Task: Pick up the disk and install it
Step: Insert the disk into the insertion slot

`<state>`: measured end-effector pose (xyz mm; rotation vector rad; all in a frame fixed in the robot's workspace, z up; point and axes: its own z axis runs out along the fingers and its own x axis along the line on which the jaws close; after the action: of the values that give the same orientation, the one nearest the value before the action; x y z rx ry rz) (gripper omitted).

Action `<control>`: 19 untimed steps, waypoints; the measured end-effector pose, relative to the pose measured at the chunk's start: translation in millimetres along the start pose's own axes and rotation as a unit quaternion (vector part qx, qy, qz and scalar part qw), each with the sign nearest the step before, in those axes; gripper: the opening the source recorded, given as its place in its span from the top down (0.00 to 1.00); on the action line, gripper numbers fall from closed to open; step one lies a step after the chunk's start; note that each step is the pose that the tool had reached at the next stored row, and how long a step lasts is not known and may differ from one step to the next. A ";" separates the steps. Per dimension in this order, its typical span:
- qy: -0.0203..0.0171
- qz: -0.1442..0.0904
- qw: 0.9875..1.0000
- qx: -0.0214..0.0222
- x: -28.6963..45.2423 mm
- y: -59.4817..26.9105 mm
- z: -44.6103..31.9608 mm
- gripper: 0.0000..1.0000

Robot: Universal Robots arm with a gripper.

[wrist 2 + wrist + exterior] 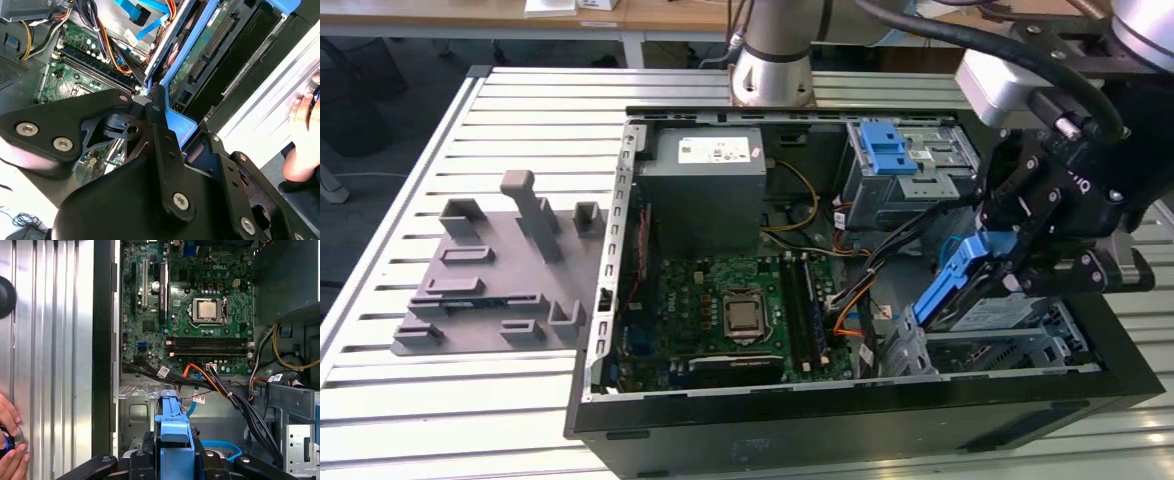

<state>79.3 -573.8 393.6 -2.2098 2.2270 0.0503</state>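
My gripper (1003, 268) has its 2 fingers (148, 447) clamped on the blue bracket of the disk (958, 290), which tilts steeply over the metal bay (1014, 340) in the corner of the case (854, 420) at the exterior view's right. Orange and black cables (220, 390) crowd just beside it, with the motherboard (734, 295) beyond. The second wrist view shows the disk's green circuit underside (200, 55); the first wrist view shows a person's hand (11, 445) on the ribbed table (55, 340) outside the case.

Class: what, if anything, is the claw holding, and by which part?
The claw holds the flat silver disk, pinching the end tab of the blue plastic bracket that frames it.
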 end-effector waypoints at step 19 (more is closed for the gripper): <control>0.000 0.000 1.000 0.000 0.8 -0.6 26.8 0.58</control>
<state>79.3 -573.9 366.8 -2.2098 2.2271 0.0502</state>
